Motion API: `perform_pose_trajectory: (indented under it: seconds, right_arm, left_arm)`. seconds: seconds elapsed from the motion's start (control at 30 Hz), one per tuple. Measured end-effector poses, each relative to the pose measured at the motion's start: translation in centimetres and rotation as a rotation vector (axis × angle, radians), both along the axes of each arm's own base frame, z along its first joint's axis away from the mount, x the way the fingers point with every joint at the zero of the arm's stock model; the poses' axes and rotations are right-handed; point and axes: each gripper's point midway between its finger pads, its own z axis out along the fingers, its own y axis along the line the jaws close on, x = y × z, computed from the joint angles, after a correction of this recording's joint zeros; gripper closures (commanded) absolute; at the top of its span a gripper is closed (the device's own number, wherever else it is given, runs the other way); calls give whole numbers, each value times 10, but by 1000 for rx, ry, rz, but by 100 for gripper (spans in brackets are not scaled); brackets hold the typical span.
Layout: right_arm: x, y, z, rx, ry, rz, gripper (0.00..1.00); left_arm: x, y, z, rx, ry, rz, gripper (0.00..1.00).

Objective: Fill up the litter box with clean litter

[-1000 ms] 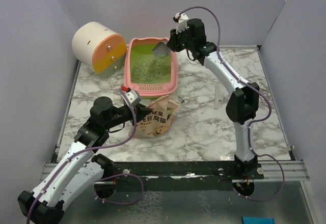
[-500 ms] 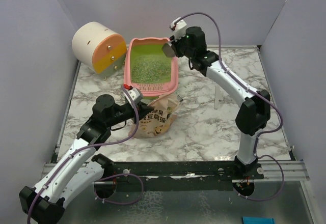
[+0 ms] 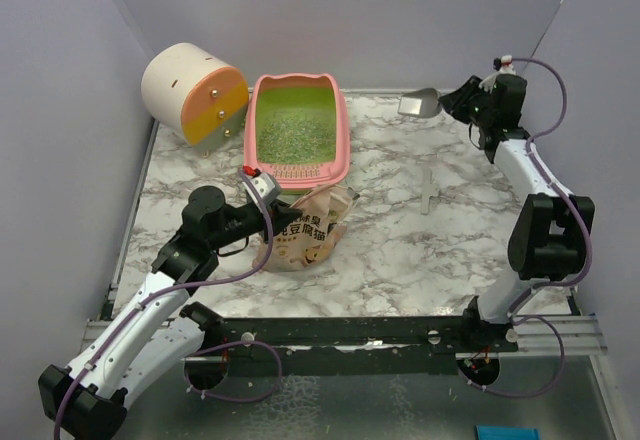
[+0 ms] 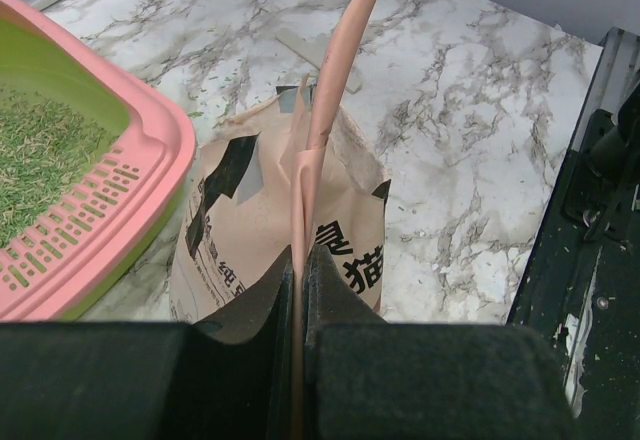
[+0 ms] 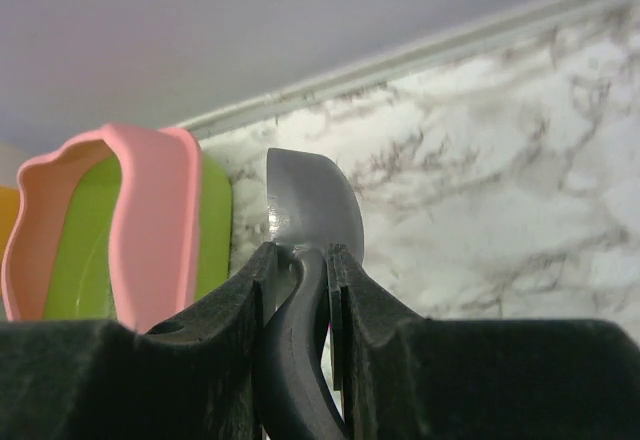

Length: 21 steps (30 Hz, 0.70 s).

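From above: the pink plastic litter box, with gravelly greenish litter inside, sits far back on the marble tabletop.

Left wrist: my left pincer clenches the rim of the tan paper pouch, just in front of the box.

Right wrist: my right pincer grips a smooth grey scoop, to the right of the box.

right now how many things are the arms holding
2. The tan pouch, its top edge pinched in the left jaws, stands just in front of the litter box. The grey scoop, its handle clamped in the right jaws, is out to that box's right.
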Motion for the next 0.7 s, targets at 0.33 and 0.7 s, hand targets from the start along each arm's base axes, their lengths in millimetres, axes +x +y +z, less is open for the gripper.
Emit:
perform_pose_trajectory:
  seconds: [0.33,0.7]
  right_arm:
    - [-31,-24,-97,347,176,-33,99]
    - [-25,-56,-123,389,160,-114,95]
  left_arm:
    - [0,0,0,0,0,0,100]
    - [-2,2,0,-3,-6,3,100]
